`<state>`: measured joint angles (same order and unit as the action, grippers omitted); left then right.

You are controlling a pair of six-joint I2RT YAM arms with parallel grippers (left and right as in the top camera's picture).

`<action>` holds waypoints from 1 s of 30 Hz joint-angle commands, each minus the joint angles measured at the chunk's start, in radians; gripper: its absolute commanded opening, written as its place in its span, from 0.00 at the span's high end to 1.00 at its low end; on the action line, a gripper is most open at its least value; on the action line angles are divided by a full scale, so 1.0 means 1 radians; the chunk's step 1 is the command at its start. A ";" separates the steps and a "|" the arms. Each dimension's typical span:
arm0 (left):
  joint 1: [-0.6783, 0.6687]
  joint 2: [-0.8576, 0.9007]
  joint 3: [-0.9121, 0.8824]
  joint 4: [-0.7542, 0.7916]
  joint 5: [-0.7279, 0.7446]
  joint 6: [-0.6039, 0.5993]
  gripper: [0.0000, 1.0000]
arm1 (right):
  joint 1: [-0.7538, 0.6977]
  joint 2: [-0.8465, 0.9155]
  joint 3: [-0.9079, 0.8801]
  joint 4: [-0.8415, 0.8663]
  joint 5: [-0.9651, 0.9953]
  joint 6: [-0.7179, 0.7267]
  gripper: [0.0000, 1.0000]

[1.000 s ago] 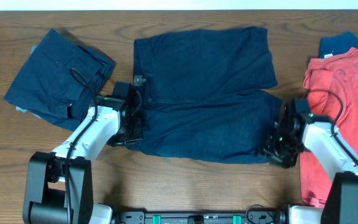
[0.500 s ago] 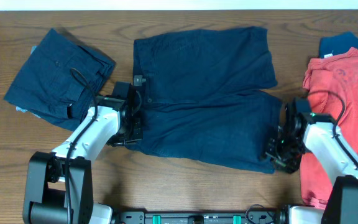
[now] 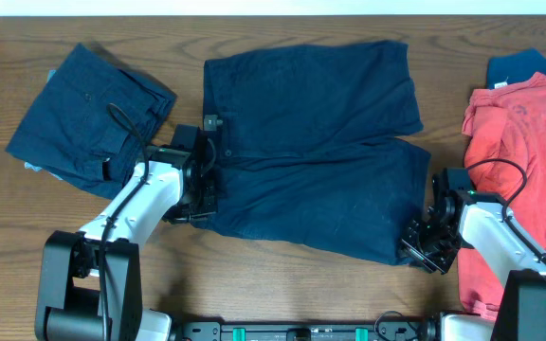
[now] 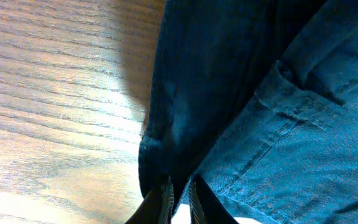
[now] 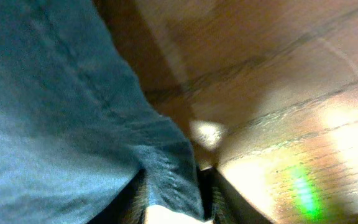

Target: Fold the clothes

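Dark navy shorts [image 3: 320, 142] lie spread flat mid-table, waistband to the left, legs to the right. My left gripper [image 3: 200, 197] sits at the near waistband corner. In the left wrist view its fingers [image 4: 179, 186] are shut on a fold of the navy cloth [image 4: 278, 124]. At the near leg's hem corner is my right gripper [image 3: 423, 244]. The right wrist view shows the stitched hem [image 5: 166, 168] lying between that gripper's [image 5: 176, 186] narrowed fingers.
A second pair of navy shorts [image 3: 88, 118] lies folded at the far left. Coral-red shirts [image 3: 524, 161] are piled at the right edge, over a brighter blue garment [image 3: 529, 64]. Bare wood table [image 3: 292, 284] runs along the front edge.
My right gripper is still closing on the hem and has slid toward the front edge, drawing the near leg's corner with it. The left gripper has not moved.
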<state>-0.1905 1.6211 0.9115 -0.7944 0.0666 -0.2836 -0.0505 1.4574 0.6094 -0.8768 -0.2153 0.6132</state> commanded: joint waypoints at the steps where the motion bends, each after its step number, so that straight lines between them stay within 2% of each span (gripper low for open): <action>1: 0.006 -0.013 0.019 -0.007 -0.019 0.017 0.87 | -0.003 0.013 -0.016 0.035 0.055 -0.021 0.78; 5: 0.006 -0.014 0.019 -0.014 -0.019 0.017 0.87 | -0.003 0.012 0.029 -0.010 0.054 -0.078 0.97; 6: 0.006 -0.014 0.019 -0.017 -0.019 0.017 0.83 | -0.003 0.012 0.049 -0.032 0.053 -0.090 0.99; 9: 0.006 -0.016 0.023 -0.045 -0.018 0.017 0.55 | -0.003 0.011 0.113 -0.086 0.053 -0.131 0.99; 10: 0.006 -0.017 0.024 -0.058 -0.016 0.017 0.49 | -0.002 0.011 0.136 -0.101 0.053 -0.144 0.99; 14: 0.006 -0.019 0.024 -0.110 0.025 0.016 0.37 | -0.002 0.011 0.196 -0.138 0.052 -0.151 0.99; 18: 0.006 -0.019 0.015 -0.119 0.031 0.014 0.34 | -0.002 0.011 0.201 -0.135 0.043 -0.151 0.99; 22: 0.006 -0.018 -0.040 -0.018 0.031 -0.012 0.34 | -0.002 0.011 0.201 -0.130 0.042 -0.151 0.99; 24: 0.006 -0.018 -0.061 0.031 0.031 -0.028 0.36 | -0.002 0.011 0.201 -0.127 0.038 -0.151 0.99; 26: 0.006 -0.018 -0.080 0.072 0.029 -0.029 0.42 | -0.002 0.011 0.201 -0.122 0.022 -0.151 0.99; 30: 0.006 -0.018 -0.106 0.093 0.029 -0.029 0.46 | -0.002 0.011 0.201 -0.116 0.000 -0.151 0.99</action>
<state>-0.1905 1.6192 0.8291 -0.7013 0.1009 -0.3012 -0.0505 1.4658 0.7994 -0.9974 -0.1936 0.4774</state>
